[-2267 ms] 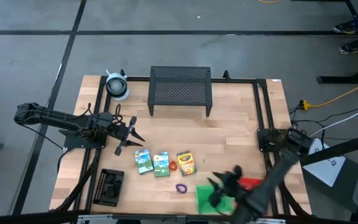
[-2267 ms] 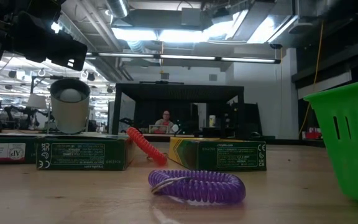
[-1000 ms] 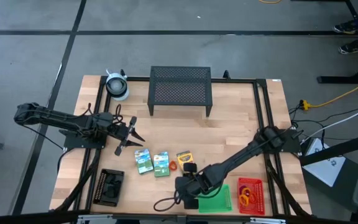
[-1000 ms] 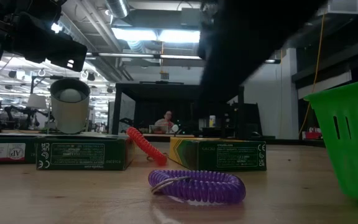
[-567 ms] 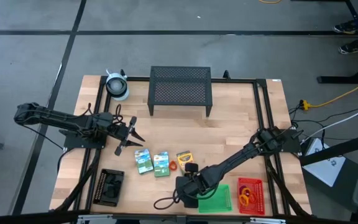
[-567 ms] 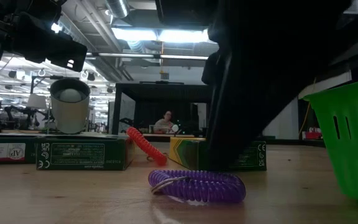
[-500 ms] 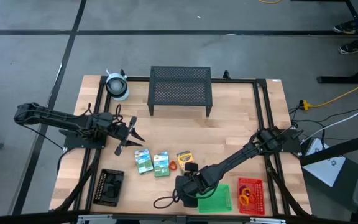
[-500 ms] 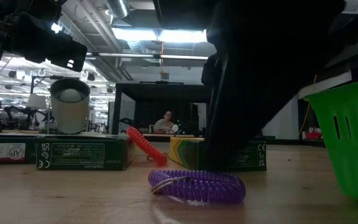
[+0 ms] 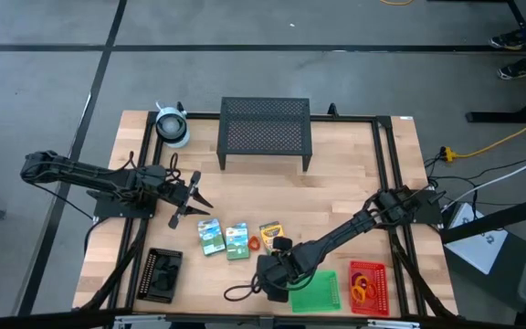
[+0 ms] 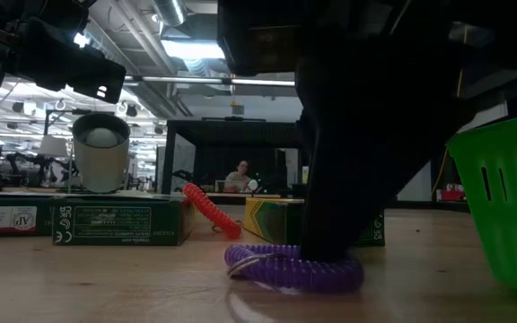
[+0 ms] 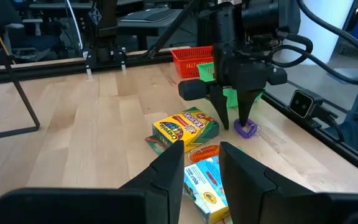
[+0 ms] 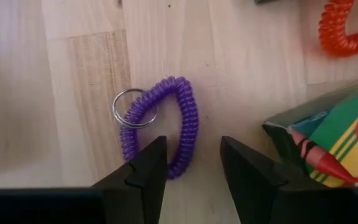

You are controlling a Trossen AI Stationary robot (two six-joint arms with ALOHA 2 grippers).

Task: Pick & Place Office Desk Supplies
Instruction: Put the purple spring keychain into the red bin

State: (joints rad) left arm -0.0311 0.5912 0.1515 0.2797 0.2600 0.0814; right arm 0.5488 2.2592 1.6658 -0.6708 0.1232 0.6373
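Right gripper (image 12: 190, 171) is down at the near edge of the light wooden table (image 9: 345, 192), directly over the purple coiled plastic loop with a small metal key ring (image 12: 160, 127). In the right wrist view its two dark fingers (image 12: 143, 168) stand apart, one on each side of the loop's near end, with the coil running into the gap between them. Nothing is gripped yet; the low view shows the fingers reaching the tabletop at the loop, so contact looks likely, but I cannot tell whether the coil is pinched.

The loop lies flat on the wood, just beside the yellow-green cardboard crayon box (image 12: 337, 146) and near the orange coiled loop (image 12: 347, 28). In the high view the green slotted plastic tray (image 9: 318, 292) sits just to the side of the gripper, and the red slotted plastic tray (image 9: 367, 285) beyond that already holds something orange.

Left gripper (image 11: 201, 162) waits well away over the left side of the table, fingers slightly parted, holding nothing.

Step in hand, as I judge it: the pick of the purple loop. Next move calls for closing the fingers across the coil, not on the thin metal ring, then a straight lift before carrying it to a tray. Risk: the springy coil may squirm out or drag against the crayon box
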